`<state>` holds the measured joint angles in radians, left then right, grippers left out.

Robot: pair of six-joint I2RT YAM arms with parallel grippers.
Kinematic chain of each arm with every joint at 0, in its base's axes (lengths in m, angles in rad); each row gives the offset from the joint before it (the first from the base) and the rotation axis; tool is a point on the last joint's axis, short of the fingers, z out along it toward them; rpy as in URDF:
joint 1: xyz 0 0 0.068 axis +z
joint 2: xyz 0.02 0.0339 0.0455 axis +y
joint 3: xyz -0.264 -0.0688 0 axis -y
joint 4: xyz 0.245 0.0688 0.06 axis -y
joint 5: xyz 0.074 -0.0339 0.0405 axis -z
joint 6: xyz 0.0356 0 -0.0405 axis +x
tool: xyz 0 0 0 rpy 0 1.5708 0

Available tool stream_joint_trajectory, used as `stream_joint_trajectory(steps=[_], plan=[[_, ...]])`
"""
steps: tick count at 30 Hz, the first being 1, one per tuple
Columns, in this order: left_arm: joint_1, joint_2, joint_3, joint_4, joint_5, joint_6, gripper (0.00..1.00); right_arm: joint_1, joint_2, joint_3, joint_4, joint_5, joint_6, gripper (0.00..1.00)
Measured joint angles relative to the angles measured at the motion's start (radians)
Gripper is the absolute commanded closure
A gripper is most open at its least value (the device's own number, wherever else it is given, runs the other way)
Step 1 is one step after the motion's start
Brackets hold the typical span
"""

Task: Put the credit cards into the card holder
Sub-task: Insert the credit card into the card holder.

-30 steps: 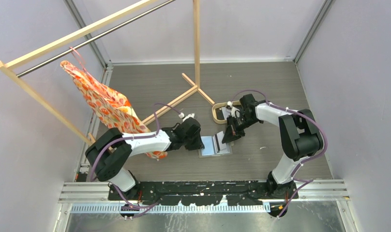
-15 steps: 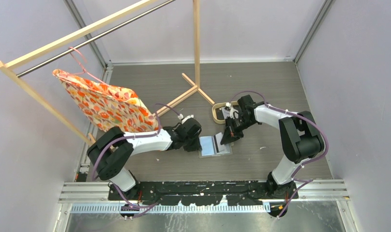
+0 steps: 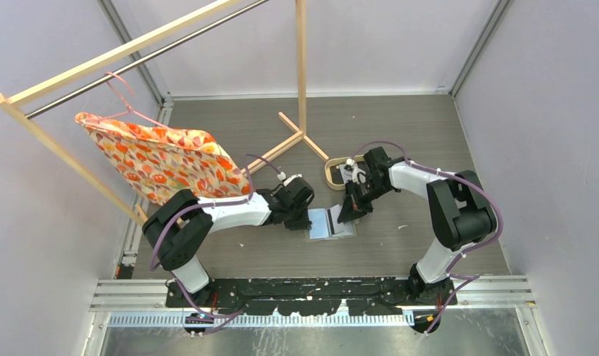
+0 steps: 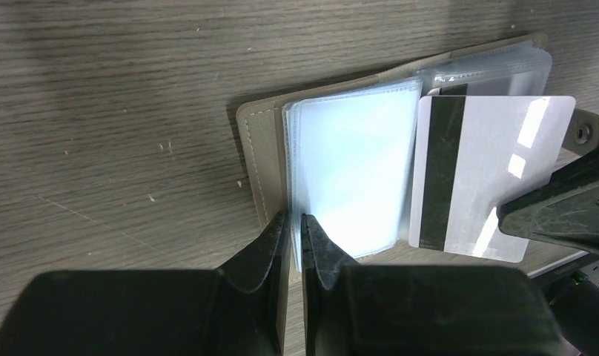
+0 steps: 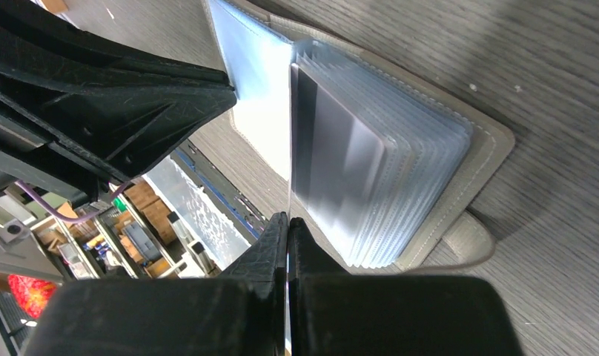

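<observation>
Open on the table (image 3: 400, 133): grey card holder (image 3: 319, 226), clear sleeves (image 4: 356, 163) fanned. Left edge pinched by nearly closed left gripper (image 4: 295, 222); white, black-striped credit card (image 4: 489, 178) clamped in right gripper (image 5: 288, 222) above it.

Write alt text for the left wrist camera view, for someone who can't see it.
An open grey card holder lies on a wood-grain table, the left gripper pinching its clear sleeves. From the right, the right gripper holds a white credit card with a black stripe over the sleeves.
</observation>
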<state>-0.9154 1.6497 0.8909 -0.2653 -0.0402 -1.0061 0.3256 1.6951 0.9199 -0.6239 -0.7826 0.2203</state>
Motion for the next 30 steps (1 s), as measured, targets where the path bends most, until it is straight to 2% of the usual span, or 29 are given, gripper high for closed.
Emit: stream_joint_trajectory(steps=[9, 30], plan=[[0.000, 0.007, 0.008, -0.002, 0.004, 0.001, 0.89, -0.026, -0.046, -0.014, 0.018, -0.002, 0.007, 0.99], [0.001, 0.005, -0.004, 0.019, 0.011, 0.000, 0.89, 0.012, 0.023, -0.016, 0.018, -0.019, -0.001, 0.99]])
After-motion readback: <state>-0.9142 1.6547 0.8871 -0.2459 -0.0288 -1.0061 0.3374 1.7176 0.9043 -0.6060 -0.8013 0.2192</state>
